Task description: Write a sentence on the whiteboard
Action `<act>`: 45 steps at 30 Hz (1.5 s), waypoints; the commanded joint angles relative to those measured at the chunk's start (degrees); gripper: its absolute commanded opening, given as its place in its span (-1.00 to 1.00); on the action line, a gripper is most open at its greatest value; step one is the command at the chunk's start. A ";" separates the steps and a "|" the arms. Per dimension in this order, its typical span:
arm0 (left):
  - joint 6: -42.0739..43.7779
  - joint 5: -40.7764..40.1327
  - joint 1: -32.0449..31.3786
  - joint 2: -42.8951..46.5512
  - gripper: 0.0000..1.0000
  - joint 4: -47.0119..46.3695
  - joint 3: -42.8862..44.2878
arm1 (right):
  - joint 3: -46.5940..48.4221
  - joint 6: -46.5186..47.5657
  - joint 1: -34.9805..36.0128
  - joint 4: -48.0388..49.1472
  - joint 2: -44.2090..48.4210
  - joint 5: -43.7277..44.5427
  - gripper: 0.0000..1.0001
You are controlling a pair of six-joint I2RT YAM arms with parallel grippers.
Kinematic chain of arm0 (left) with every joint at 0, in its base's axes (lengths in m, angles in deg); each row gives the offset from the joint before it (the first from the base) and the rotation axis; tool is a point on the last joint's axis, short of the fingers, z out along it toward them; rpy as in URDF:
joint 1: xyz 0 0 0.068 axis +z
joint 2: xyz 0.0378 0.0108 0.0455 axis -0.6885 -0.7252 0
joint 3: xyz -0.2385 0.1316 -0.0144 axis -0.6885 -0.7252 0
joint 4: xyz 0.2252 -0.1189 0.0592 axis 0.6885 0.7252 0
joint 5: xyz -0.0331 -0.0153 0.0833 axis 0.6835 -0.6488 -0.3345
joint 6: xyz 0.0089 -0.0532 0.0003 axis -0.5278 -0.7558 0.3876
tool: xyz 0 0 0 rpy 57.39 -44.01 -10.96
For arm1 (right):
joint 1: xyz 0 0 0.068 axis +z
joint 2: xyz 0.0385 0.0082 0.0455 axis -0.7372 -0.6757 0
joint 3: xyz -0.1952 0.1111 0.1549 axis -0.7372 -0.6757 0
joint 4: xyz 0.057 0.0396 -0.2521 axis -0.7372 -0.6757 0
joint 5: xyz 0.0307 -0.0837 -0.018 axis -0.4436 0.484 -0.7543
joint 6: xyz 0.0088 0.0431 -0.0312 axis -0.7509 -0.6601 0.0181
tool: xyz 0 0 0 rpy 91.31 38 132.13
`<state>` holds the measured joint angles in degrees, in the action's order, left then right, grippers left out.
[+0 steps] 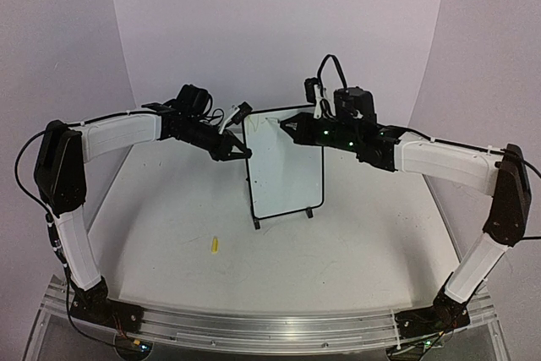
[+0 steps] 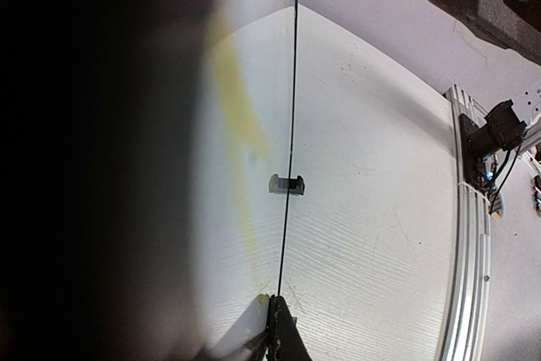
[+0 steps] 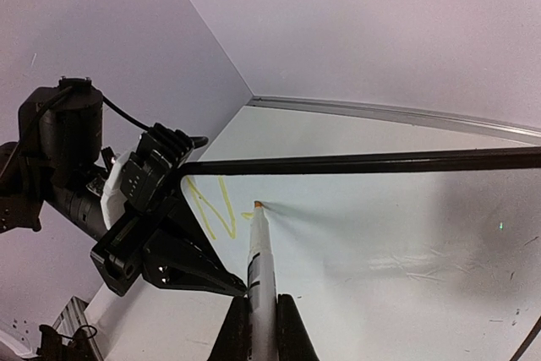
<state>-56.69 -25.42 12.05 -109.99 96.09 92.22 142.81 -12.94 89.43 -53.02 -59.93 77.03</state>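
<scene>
The whiteboard (image 1: 286,166) stands upright on its two black feet mid-table. My left gripper (image 1: 243,155) is shut on the board's left edge, which the left wrist view shows end-on as a thin black line (image 2: 292,124) running from the jaws (image 2: 277,314). My right gripper (image 3: 262,309) is shut on a slim white marker (image 3: 261,264). The marker's orange tip (image 3: 257,205) touches the board near its top left corner. Of the sentence, only a yellow N-shaped stroke (image 3: 211,209) and a short dash beside the tip show on the white surface (image 3: 389,234).
A small yellow cap (image 1: 215,245) lies on the table in front of the board, to its left. An aluminium rail (image 1: 270,323) carrying both arm bases runs along the near edge. Pale walls close off the back and sides.
</scene>
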 commanded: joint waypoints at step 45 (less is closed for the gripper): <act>2.90 -3.41 -0.62 1.31 -1.00 5.07 0.77 | -3.40 -0.85 -0.97 0.51 -0.74 -2.18 -1.00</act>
<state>-56.67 -25.43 12.05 -109.99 96.11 92.22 140.47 -13.97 88.92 -51.37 -60.78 72.70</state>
